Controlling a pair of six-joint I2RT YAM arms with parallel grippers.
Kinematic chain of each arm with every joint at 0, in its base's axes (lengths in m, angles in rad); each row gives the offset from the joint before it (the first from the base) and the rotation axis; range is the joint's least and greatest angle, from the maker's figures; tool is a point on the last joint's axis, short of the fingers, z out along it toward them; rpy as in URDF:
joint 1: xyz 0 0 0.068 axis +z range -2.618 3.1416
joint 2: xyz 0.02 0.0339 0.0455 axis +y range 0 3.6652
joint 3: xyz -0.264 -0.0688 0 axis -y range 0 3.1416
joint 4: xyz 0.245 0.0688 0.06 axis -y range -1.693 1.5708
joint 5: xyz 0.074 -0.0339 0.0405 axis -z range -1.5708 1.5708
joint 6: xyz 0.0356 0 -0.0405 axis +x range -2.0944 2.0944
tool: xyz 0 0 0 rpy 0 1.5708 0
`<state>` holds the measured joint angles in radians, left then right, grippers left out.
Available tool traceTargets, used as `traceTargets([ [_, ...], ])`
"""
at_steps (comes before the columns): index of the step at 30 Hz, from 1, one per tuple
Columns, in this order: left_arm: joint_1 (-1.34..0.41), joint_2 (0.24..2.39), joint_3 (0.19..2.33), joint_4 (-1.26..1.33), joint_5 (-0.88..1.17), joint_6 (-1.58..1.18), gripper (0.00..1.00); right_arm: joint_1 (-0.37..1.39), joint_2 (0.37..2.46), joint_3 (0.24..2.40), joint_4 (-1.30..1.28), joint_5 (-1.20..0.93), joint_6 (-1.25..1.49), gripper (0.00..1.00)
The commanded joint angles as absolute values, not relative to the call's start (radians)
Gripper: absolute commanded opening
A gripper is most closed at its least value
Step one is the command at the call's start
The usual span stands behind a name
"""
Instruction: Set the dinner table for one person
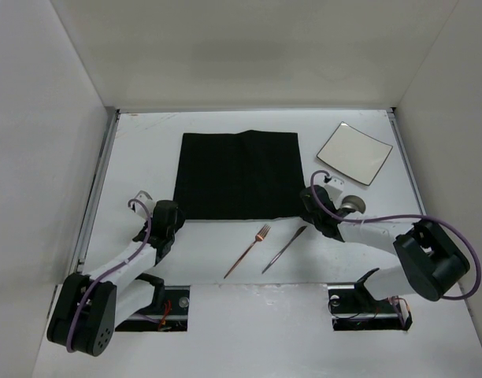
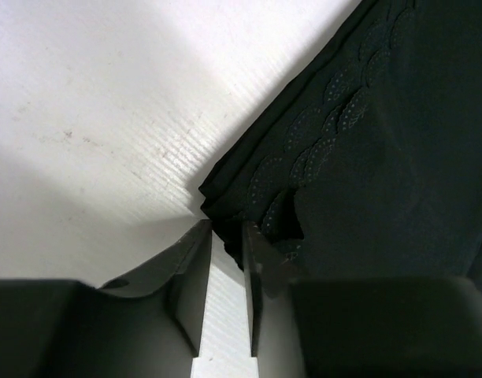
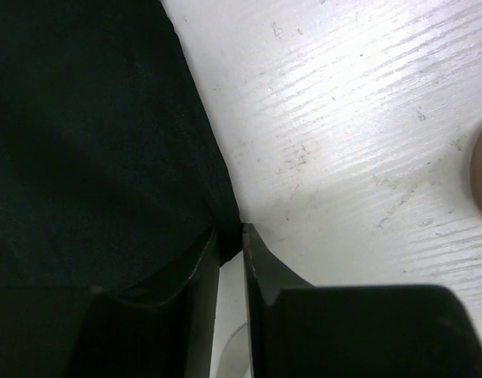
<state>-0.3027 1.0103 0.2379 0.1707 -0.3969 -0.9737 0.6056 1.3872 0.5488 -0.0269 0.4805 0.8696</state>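
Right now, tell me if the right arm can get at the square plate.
Probably yes: only bare table lies between the right pincer and the plate, but it must first release the black mat corner.

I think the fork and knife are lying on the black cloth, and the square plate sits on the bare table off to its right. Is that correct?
Not quite. The fork and knife lie on the bare white table, just in front of the black cloth, not on it. The top view shows this. The square plate does sit on the bare table to the cloth's right.
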Motion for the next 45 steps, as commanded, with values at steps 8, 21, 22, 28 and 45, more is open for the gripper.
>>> traceTargets([
  [8, -0.292, 1.014, 0.183, 0.267, -0.379, -0.96, 0.04, 0.619, 1.284, 0.488, -0.002, 0.492, 0.94, 0.1],
  [21, -0.303, 0.782, 0.155, 0.058, -0.345, -0.979, 0.02, 0.633, 1.099, 0.407, -0.038, 0.483, 0.97, 0.31],
  [22, -0.304, 0.772, 0.158, 0.048, -0.345, -0.979, 0.03, 0.628, 1.085, 0.405, -0.041, 0.477, 0.963, 0.41],
  [28, -0.329, 0.649, 0.225, -0.026, -0.363, -0.933, 0.28, 0.633, 0.899, 0.469, -0.095, 0.433, 0.859, 0.66],
  [45, -0.64, 0.898, 0.379, 0.32, -0.509, -0.821, 0.4, -0.048, 0.978, 0.706, -0.017, 0.189, 0.713, 0.18],
])
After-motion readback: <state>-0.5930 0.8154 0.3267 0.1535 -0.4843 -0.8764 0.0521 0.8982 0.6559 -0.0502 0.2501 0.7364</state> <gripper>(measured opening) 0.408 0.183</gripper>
